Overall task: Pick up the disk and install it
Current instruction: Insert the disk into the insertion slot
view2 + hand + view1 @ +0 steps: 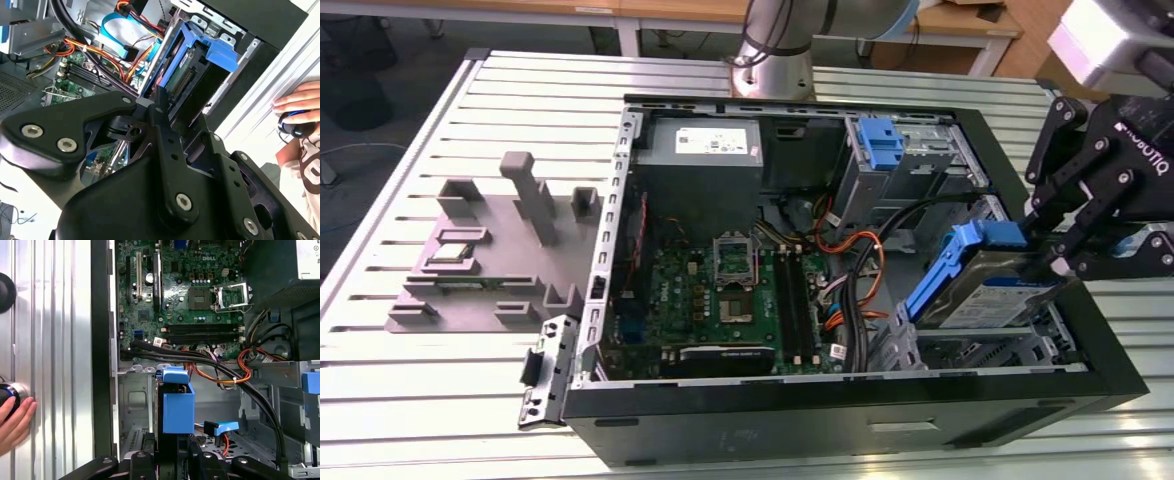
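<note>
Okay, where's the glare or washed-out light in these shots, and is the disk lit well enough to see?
In the exterior view, light is even; the disk, held tilted by the gripper, is well lit, though the case interior is shaded. In the first wrist view, glare sits on the metal table at the left. In the second wrist view, the table beside the case is washed out to near white.

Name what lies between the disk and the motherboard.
A bundle of black and orange cables runs between the disk and the motherboard, seen in the exterior view.
</note>
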Available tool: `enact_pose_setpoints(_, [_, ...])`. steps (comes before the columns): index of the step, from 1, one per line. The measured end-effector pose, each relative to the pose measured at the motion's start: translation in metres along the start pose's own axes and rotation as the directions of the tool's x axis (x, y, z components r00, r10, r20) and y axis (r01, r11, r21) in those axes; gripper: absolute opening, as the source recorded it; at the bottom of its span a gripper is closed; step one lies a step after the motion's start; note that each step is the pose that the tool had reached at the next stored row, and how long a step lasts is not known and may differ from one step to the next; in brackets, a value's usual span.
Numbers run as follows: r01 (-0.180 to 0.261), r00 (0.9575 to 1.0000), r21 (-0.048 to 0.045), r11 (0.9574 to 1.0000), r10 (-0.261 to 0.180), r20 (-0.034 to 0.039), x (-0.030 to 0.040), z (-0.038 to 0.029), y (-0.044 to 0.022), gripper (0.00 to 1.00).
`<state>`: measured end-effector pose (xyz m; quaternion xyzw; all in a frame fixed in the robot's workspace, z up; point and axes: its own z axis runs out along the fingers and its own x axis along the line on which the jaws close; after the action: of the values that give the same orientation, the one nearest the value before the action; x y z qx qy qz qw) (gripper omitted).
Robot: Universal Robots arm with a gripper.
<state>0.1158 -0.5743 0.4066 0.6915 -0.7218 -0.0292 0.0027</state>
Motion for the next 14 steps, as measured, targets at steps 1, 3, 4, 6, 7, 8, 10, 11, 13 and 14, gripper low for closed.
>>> enact_pose_setpoints(1, [0.000,1.0000,0.0000,1.0000,0.000,-0.0001,0.0001,0.0018,-0.0001,0.35])
enact_pose_setpoints(3, [0.000,1.0000,-0.0005,1.0000,0.000,-0.0006,0.0002,0.0054,-0.0002,0.35])
enact_pose_setpoints(4, [0.000,1.0000,-0.0007,1.0000,0.000,-0.0008,0.0003,0.0071,-0.0003,0.35])
enact_pose_setpoints(6, [0.000,1.0000,-0.0010,1.0000,0.000,-0.0017,0.0004,0.0105,-0.0005,0.35])
enact_pose_setpoints(7, [0.000,1.0000,-0.0013,1.0000,0.000,-0.0015,0.0005,0.0125,-0.0006,0.35])
enact_pose_setpoints(8, [0.000,1.0000,-0.0016,1.0000,0.000,-0.0015,0.0006,0.0146,-0.0007,0.35])
enact_pose_setpoints(10, [0.000,1.0000,-0.0023,1.0000,0.000,-0.0020,0.0006,0.0180,-0.0008,0.35])
enact_pose_setpoints(11, [0.000,1.0000,-0.0023,1.0000,0.000,-0.0023,0.0007,0.0187,-0.0008,0.35])
enact_pose_setpoints(13, [0.000,1.0000,-0.0024,1.0000,0.000,-0.0025,0.0007,0.0186,-0.0008,0.35])
enact_pose_setpoints(14, [0.000,1.0000,-0.0024,1.0000,0.000,-0.0025,0.0007,0.0186,-0.0008,0.35])
